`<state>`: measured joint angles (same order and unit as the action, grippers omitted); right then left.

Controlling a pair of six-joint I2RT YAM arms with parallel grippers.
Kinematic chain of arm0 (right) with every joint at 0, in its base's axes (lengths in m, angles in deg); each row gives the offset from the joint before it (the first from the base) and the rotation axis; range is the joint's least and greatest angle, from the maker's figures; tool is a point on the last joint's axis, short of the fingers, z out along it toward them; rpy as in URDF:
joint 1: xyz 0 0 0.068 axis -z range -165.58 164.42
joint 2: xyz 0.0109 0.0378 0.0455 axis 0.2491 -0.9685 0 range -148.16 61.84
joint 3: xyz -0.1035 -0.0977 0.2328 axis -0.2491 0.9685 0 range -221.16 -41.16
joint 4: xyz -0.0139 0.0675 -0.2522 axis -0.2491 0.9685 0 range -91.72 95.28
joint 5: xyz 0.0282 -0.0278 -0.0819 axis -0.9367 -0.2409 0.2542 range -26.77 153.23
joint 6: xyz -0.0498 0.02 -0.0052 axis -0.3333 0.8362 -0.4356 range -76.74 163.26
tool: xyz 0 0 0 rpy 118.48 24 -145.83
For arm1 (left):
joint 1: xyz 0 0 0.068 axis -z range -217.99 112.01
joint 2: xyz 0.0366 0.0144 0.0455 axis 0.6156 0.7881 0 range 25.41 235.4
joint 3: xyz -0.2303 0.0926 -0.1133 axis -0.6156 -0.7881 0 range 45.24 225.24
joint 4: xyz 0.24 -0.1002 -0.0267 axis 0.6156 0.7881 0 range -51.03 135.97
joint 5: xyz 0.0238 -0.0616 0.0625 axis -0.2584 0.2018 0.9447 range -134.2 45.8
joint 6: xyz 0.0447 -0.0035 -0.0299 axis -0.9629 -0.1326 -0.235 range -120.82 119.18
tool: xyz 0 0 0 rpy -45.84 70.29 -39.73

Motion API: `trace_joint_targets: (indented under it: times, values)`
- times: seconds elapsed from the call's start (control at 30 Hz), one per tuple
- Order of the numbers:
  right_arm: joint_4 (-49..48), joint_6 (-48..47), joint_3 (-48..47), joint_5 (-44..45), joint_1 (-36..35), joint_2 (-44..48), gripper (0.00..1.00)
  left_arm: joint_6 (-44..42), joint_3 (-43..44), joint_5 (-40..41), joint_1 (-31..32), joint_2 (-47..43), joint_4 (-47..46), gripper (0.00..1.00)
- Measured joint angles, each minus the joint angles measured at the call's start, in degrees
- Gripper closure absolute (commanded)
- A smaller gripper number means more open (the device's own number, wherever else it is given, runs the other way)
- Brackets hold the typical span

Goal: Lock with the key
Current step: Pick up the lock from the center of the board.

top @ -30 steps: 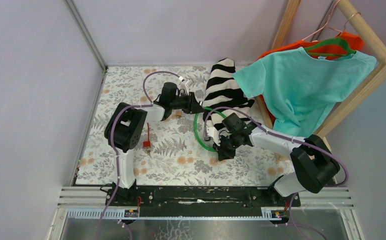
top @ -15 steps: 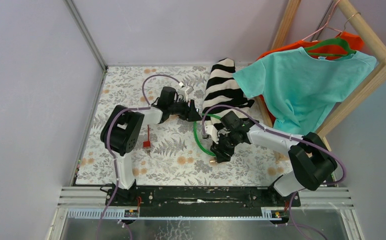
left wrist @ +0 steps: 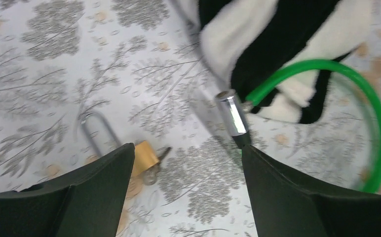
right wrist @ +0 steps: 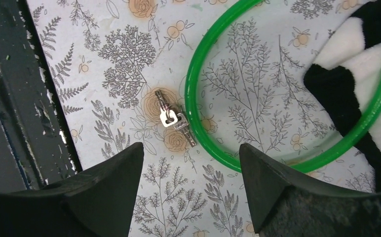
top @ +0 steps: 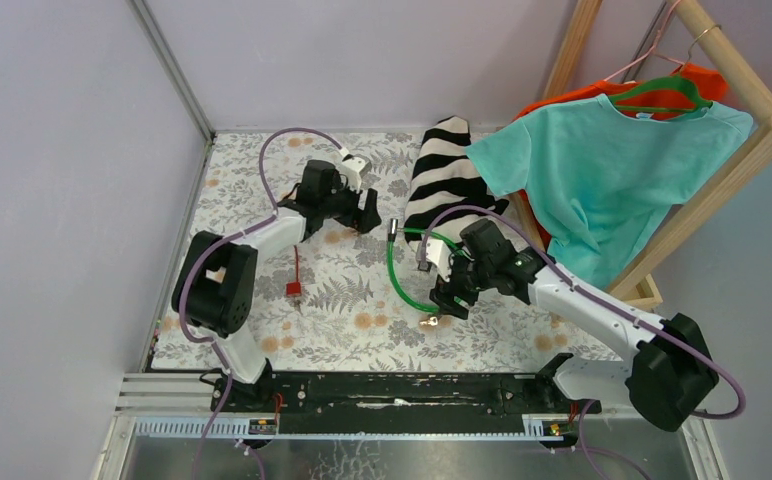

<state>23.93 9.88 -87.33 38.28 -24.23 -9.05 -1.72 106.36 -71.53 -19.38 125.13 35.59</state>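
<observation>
Two arms over the floral table [top: 262, 180], both with jaws spread and holding nothing.

Top view:
- Left gripper [top: 364, 212] is at mid-table, pointing toward the striped cloth [top: 442, 170].
- Right gripper [top: 450, 302] hangs just above the keys [top: 428, 321], apart from them.
- Green cable [top: 393, 272] curves between the two grippers. Its metal end [top: 394, 229] lies near the left gripper.
- Red tag [top: 293, 288] lies well left of the cable.
- Teal shirt [top: 582, 170] hangs on a hanger at the right.

Left wrist:
- Fingers [left wrist: 95, 187] wide apart, bare table between them.
- Brass padlock [left wrist: 145, 157] lies flat just beside the left finger, shackle toward the far side. They do not touch.
- Something small and dark juts from the padlock body. Too blurred to call it a key.
- Cable's metal end lies free on the table, and the cable runs partly over the cloth.

Right wrist:
- Fingers [right wrist: 104, 192] wide apart.
- Keys lie flat on the table, just outside the cable loop and touching or nearly touching it.
- Part of the loop lies over the cloth at the right.
- Black rail [right wrist: 6, 98] at the left edge.
</observation>
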Motion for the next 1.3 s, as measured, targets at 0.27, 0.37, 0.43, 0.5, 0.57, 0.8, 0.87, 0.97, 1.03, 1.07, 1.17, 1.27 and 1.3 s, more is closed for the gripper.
trace_joint_targets:
  times: [0.27, 0.37, 0.43, 0.5, 0.57, 0.8, 0.87, 0.97, 1.03, 1.07, 1.17, 1.27, 1.3]
  values:
    - [-2.23, 1.57, 1.05, 2.05, 1.99, 1.55, 0.22, -2.27, 2.95, 10.21, -0.02, 1.03, 7.74, 0.13]
    - [-2.32, 1.64, 1.05, 2.49, 2.21, 1.55, 0.22, -2.21, 6.67, 12.26, -0.02, 4.72, 10.01, 0.15]
    - [-2.32, 1.64, 1.05, 2.78, 2.27, 1.55, 0.21, -1.97, 7.78, 12.79, -0.02, 6.54, 10.84, 0.19]
    - [-2.32, 1.64, 1.05, 2.93, 2.34, 1.53, 0.22, -1.31, 8.68, 13.27, -0.02, 8.57, 11.89, 0.23]
    - [-2.32, 1.62, 1.05, 2.93, 2.4, 1.51, 0.22, -0.72, 9.49, 13.62, 0.0, 10.29, 13.27, 0.25]
    - [-2.16, 1.62, 1.05, 2.93, 2.45, 0.94, 0.21, 0.63, 10.47, 15.76, 0.63, 12.52, 15.32, 0.33]
    - [-2.16, 1.6, 1.05, 2.91, 2.47, 0.66, 0.21, 0.83, 10.58, 16.44, 0.98, 12.66, 15.47, 0.35]
    - [-2.05, 1.6, 1.05, 2.89, 2.47, 0.35, 0.2, 0.85, 11.15, 17.55, 1.73, 13.33, 15.69, 0.38]
    - [-1.95, 1.6, 1.05, 2.89, 2.47, 0.35, 0.19, 0.81, 11.5, 18.36, 2.27, 13.79, 15.58, 0.41]
    - [-1.95, 1.6, 1.05, 2.89, 2.47, 0.35, 0.19, 0.76, 11.56, 18.8, 2.54, 13.9, 15.56, 0.44]
    - [-1.95, 1.57, 1.05, 2.89, 2.47, 0.35, 0.18, 0.79, 11.74, 19.89, 2.78, 14.03, 15.58, 0.53]
    - [-1.97, 1.57, 1.05, 2.89, 2.47, 0.35, 0.17, 0.7, 11.72, 20.41, 2.84, 14.03, 15.61, 0.61]
    - [-1.97, 1.57, 1.05, 2.89, 2.47, 0.35, 0.15, 0.68, 11.72, 20.48, 2.86, 14.03, 15.61, 0.64]
